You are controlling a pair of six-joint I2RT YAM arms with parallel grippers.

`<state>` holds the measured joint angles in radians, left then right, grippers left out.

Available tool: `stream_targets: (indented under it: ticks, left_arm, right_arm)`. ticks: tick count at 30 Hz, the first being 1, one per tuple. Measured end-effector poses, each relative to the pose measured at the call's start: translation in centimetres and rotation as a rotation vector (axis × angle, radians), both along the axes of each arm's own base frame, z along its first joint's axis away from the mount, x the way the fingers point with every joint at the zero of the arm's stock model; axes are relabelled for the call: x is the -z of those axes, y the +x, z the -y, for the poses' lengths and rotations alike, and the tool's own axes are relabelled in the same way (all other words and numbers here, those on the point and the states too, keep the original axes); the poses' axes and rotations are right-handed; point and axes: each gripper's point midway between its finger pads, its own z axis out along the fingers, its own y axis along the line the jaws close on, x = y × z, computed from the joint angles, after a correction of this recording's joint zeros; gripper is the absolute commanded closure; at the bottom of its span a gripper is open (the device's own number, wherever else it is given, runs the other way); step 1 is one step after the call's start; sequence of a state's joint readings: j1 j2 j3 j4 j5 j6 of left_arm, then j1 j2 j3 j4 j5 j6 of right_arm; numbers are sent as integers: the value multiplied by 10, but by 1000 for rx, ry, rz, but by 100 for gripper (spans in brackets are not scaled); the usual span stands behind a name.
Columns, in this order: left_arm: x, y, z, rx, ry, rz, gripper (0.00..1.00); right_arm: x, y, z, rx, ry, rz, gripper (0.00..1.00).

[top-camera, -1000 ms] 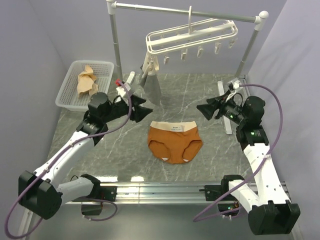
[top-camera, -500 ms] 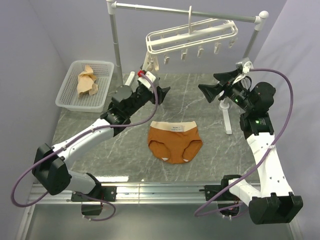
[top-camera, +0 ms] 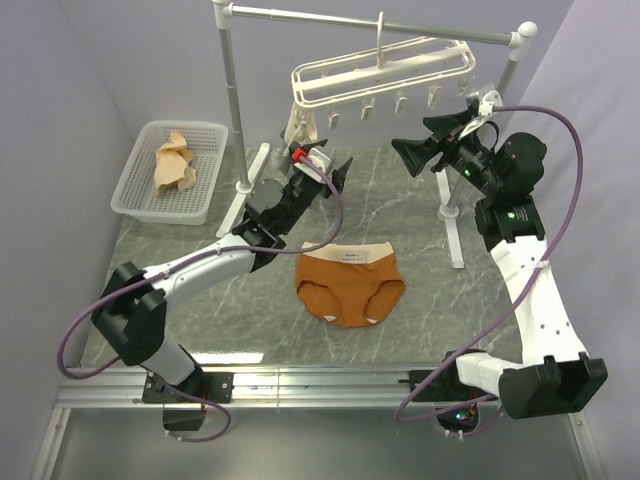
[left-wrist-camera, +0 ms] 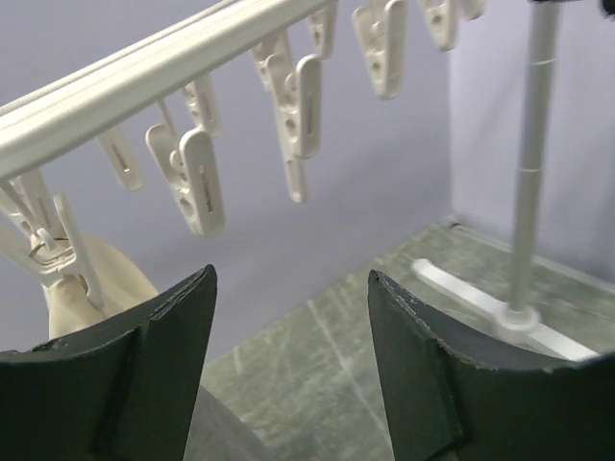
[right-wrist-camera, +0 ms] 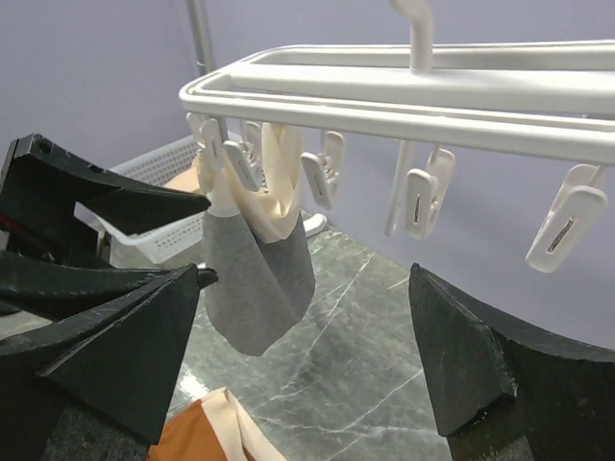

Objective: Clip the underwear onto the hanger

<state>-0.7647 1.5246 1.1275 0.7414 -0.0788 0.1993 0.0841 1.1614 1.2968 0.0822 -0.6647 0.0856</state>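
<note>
The rust-orange underwear [top-camera: 350,285] with its beige waistband lies flat on the marble table, apart from both grippers; a corner of it shows in the right wrist view [right-wrist-camera: 192,432]. The white hanger [top-camera: 380,75] hangs by its hook from the rail, with clips [left-wrist-camera: 192,178] dangling from its bars [right-wrist-camera: 432,91]. My left gripper [top-camera: 338,178] [left-wrist-camera: 291,279] is raised below the hanger's left end, open and empty. My right gripper [top-camera: 412,137] [right-wrist-camera: 306,277] is open and empty too, below the hanger's right end and facing the clips.
A grey-and-beige garment [right-wrist-camera: 255,279] hangs clipped at the hanger's left end. The grey rail [top-camera: 370,22] rests on grey posts with floor feet [top-camera: 455,230]. A white basket [top-camera: 140,190] at the back left holds a tan cloth [top-camera: 172,160]. Lilac walls enclose the table.
Both arms have risen toward the hanger. The left gripper moved right and back under the clips. The right gripper's jaws spread wider.
</note>
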Motion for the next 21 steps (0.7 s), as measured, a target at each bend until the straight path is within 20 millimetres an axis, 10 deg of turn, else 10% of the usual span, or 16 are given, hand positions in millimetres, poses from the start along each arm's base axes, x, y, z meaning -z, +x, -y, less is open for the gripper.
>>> stream_targets:
  ticks: [8, 14, 21]
  left_arm:
    - [14, 37, 2, -145, -12, 52, 37]
    - [-16, 56, 1, -222, -97, 88, 39]
    - [-40, 65, 4, -234, -159, 110, 76]
  right_arm:
    - [12, 23, -8, -19, -1, -47, 5]
    - [2, 33, -13, -34, -3, -43, 5]
    - [-3, 38, -16, -52, -19, -23, 5]
